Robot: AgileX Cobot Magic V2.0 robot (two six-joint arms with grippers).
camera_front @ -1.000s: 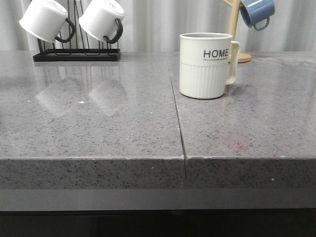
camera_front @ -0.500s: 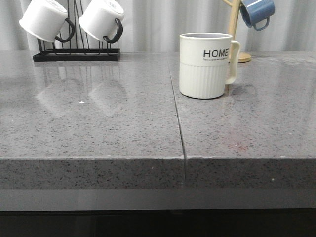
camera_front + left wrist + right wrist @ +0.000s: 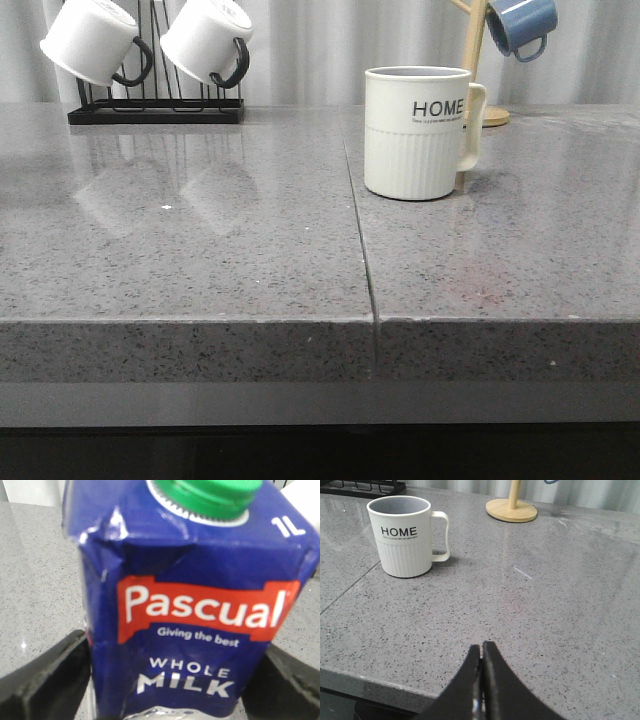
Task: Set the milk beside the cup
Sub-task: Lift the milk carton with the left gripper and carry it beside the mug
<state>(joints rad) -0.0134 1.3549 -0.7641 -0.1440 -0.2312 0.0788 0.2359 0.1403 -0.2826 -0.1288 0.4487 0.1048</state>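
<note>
The milk [image 3: 200, 605] fills the left wrist view: a dark blue carton top with a green cap and "WHOLE MILK" lettering. My left gripper [image 3: 174, 647] has a black finger pressed against each side of it and is closing on it. Carton and left gripper are both out of the front view. The cup [image 3: 415, 140], a cream-white ribbed mug reading "HOME", stands upright on the grey counter right of the seam, handle to the right. It also shows in the right wrist view [image 3: 405, 545]. My right gripper [image 3: 481, 647] is shut and empty above the counter's front edge, well short of the cup.
A black rack [image 3: 155, 112] at the back left holds two white mugs with black handles [image 3: 95, 40]. A wooden mug tree [image 3: 473, 60] with a blue mug [image 3: 520, 22] stands behind the cup; its round base [image 3: 511, 510] shows too. A seam [image 3: 358, 230] crosses the counter.
</note>
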